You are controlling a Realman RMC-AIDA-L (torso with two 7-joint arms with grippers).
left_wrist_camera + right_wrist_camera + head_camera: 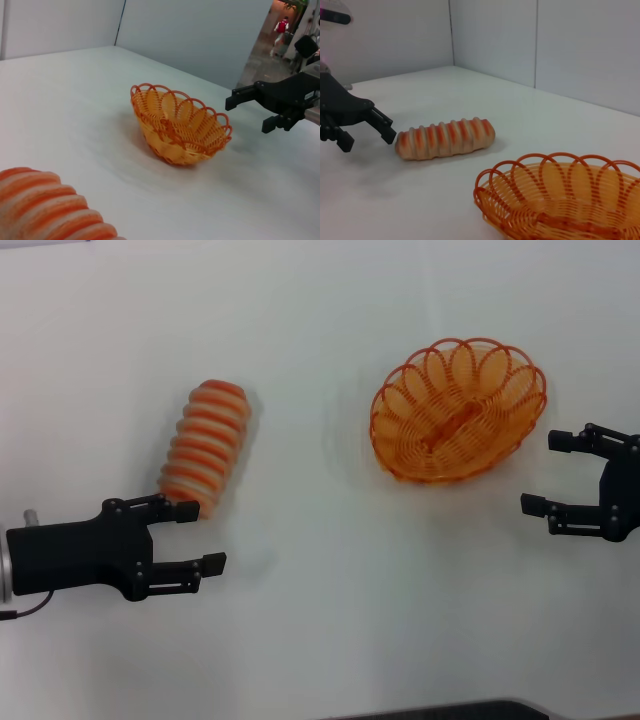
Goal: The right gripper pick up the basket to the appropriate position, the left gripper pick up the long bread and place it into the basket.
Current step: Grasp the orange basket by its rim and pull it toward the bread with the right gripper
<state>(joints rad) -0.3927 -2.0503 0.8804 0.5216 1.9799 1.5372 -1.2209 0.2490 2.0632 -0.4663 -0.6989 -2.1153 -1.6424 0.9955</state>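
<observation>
Counter (pixel 320 620), one, white, carrying all items; basket (pixel 459 410), one, orange wire, oval, sitting empty on the counter, with the long bread (pixel 206 445), one, striped orange and cream, lying well apart from the basket on the robot's left. Hands, two, both open and holding nothing: right hand (pixel 560 472) just beside the basket's right rim, left hand (pixel 198 537) at the bread's near end, one finger close to touching it. Step judged: opening approach, nothing gripped; next, right hand to close on the basket rim.
</observation>
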